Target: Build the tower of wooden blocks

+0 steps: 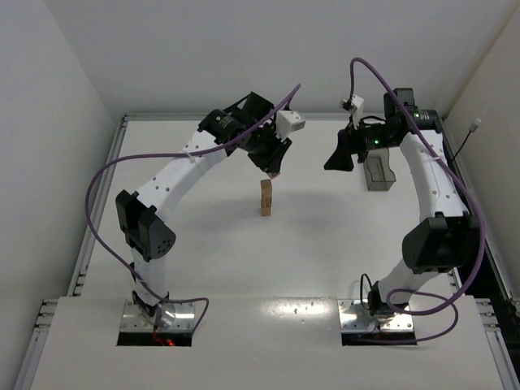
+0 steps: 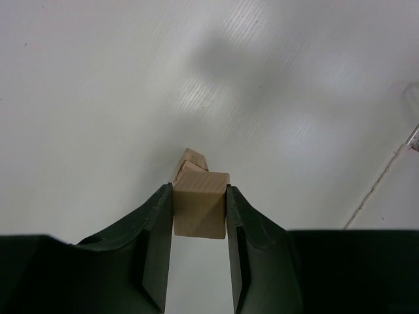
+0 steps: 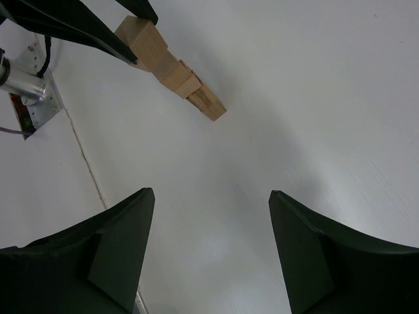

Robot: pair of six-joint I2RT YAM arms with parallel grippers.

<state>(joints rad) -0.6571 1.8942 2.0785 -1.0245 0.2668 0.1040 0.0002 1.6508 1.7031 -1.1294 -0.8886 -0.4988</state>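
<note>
The tower (image 1: 266, 200) is standing upright near the middle of the top view, a narrow column of light-brown cubes, one cube wide, on the white surface (image 1: 203, 268). Right above it, one more wood block (image 1: 273, 172) is being held by the left jaws, which are pressing flat on two opposite faces of it. In the left wrist view this held block (image 2: 200, 206) is sitting low in the centre of the frame, with the top of the tower (image 2: 192, 160) peeking out just behind it. Whether the block is touching the column or hanging just over it is hard to tell.

In the right wrist view the tower (image 3: 196, 95) is lying in the upper left of the frame, with the held block (image 3: 139, 38) at its outer end. The right jaws are standing wide apart and holding nothing, right of the tower in the top view and well apart from it.

The left arm (image 1: 175, 183) is arching in from the lower left. The right arm (image 1: 435, 187) is curving up the right side, where a dark grey box (image 1: 379, 172) is sitting just beside its jaws.
</note>
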